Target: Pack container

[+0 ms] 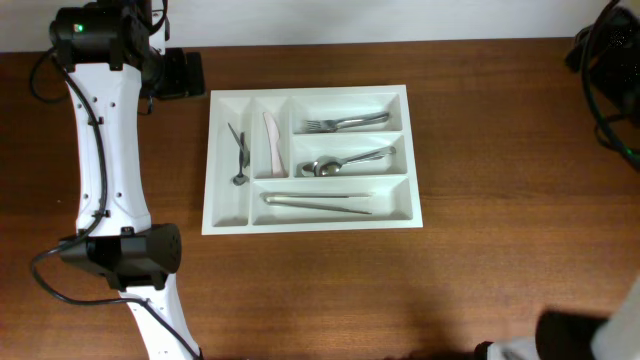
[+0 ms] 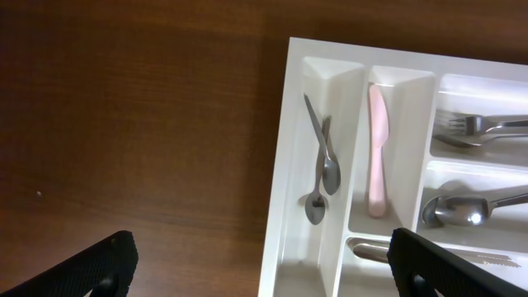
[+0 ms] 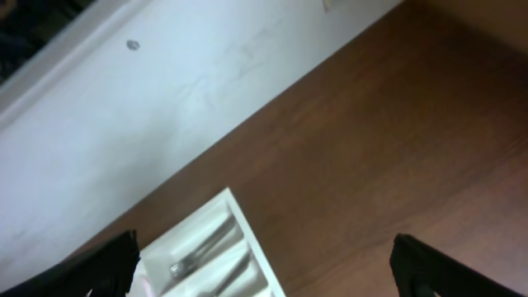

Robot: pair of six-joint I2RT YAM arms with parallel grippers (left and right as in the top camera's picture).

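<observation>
The white cutlery tray [image 1: 310, 226] lies in the middle of the table. Its two upright compartments hold two small spoons [image 1: 239, 155] and a pink knife [image 1: 272, 145]. The long ones hold forks [image 1: 345, 123], spoons [image 1: 345, 162] and knives [image 1: 318, 203]. My left gripper [image 1: 183, 73] hovers off the tray's far left corner, open and empty. In the left wrist view its fingers [image 2: 264, 272] straddle the tray's left wall [image 2: 279, 165], high above it. My right gripper [image 3: 264, 268] is open and empty, far from the tray [image 3: 247, 231].
The brown wooden table [image 1: 500, 150] runs to a white wall at the back [image 3: 165, 99]. The left arm [image 1: 105, 150] spans the table's left side. Black cables and gear [image 1: 610, 70] sit at the far right. The right arm [image 1: 575, 335] shows at the bottom right corner.
</observation>
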